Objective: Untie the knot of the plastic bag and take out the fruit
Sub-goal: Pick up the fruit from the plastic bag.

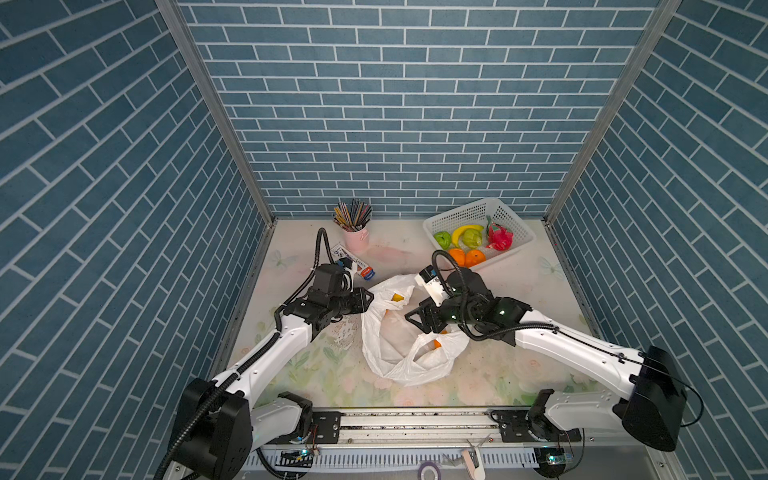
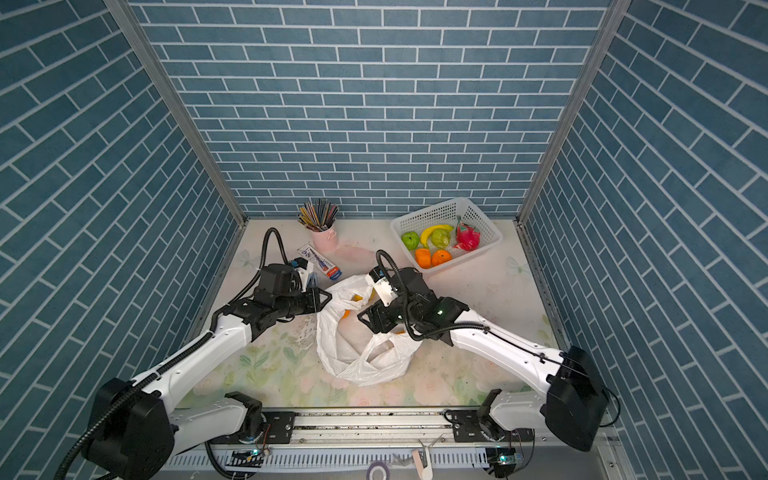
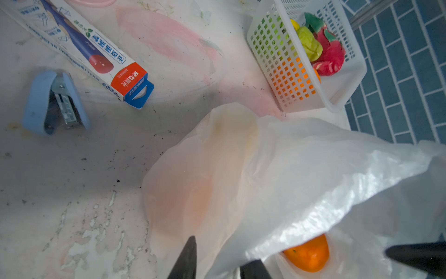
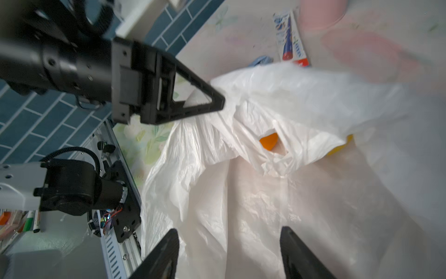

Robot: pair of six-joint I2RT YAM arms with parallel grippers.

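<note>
- blue brick-pattern walls box in a pale floral tabletop [image 1: 519, 291]; the plastic bag [image 1: 386, 332] lies crumpled at its middle, mouth gaping, between the two arms.
- left gripper [image 1: 369, 297] sits at the bag's far left edge with its tips touching the film; in the left wrist view its jaws stand narrow with a fold of bag between them, but whether they pinch it i cannot tell.
- right gripper [image 4: 229, 253] hangs just over the bag's right side, jaws spread, film beneath them, nothing clamped.
- inside the bag an orange [image 3: 309, 253] shows just beside the left gripper's tips, and a yellow fruit [image 1: 398, 296] lies by the far rim.
- a pink dragon fruit [image 1: 498, 236] lies among other pieces in the white basket [image 1: 465, 214] at the far right, well apart from both grippers.
</note>
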